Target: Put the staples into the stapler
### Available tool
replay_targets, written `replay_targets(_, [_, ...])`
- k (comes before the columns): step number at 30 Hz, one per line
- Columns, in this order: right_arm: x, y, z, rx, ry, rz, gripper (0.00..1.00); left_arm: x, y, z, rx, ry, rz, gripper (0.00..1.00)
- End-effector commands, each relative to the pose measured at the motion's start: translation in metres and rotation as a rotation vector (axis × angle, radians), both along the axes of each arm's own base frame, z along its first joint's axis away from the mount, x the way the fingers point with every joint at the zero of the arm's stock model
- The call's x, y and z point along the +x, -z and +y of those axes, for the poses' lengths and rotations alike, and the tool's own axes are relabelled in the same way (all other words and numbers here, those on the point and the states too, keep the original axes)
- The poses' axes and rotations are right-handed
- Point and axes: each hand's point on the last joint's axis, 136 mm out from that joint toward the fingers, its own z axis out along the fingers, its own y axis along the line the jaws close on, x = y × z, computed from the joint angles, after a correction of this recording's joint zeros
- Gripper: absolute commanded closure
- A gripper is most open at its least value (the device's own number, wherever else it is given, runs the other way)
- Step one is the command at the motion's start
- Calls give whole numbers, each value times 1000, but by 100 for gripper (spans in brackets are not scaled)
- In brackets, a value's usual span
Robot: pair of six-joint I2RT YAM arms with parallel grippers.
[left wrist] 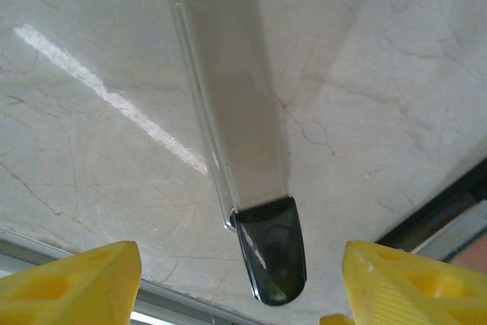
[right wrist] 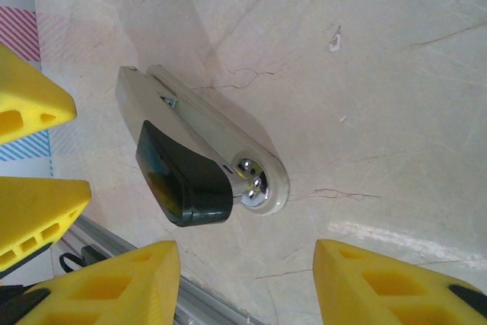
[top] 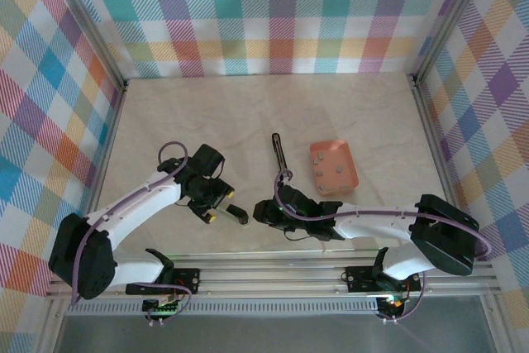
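Lying flat on the pale, marble-patterned desk point(top: 248, 113), the stapler point(top: 239, 217) sat in the lower middle of the top view, between the two arms' wrists. The left jaws stood released, their yellow fingers point(left wrist: 76, 283) spread wide at the bottom corners of the left wrist view. The stapler's dark translucent cap point(left wrist: 270, 253) lay between them, untouched. The right jaws were also released and gripped nothing, with the stapler just ahead of them, its chrome anvil plate facing the camera.

The stapler looked light, rigid and smooth-shelled, so probably slippery. Being hinged at the end opposite the cap, it would likely swing open if lifted by one half. The narrow sides of the long pale body point(left wrist: 232, 97) seemed the safest hold, one arm pinning it while the other worked the cap.

Above it in the top view lay a thin black bar point(top: 279, 153). Right of that was an orange tray point(top: 355, 175) holding small pale pieces point(top: 337, 169), presumably staples. They seemed tiny, brittle and hard to pinch. Nothing blocked the way except the crowded wrists themselves.
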Motion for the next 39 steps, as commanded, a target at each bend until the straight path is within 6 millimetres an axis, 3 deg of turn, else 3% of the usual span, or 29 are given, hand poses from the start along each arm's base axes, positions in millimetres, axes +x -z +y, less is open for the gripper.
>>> replay_targets(1, [0,-2,-3,-11,0,-35,51,-3,7,-3,-3,-76,104,30])
replay_targets(7, [-1,2,-7,-34,13,-40,51,-5,27,-18,-30,-69,213,32])
replay_targets(14, [-1,6,-11,-40,26,-39,51,-2,38,-25,-28,-49,260,55])
replay_targets(20, [-1,5,-16,-46,36,-47,51,4,33,-27,-14,35,255,74])
replay_targets(24, [0,2,-19,-34,47,-58,51,24,19,-34,-26,197,158,98])
replay_targets(31, [-1,3,-22,-45,46,-60,51,65,-14,-10,192,562,2,100])
replay_targets(35, [-1,4,-22,-46,44,-59,51,85,-18,-2,269,800,-5,100])
replay_targets(39, [-1,2,-21,-42,41,-64,51,105,-13,15,376,891,6,100])
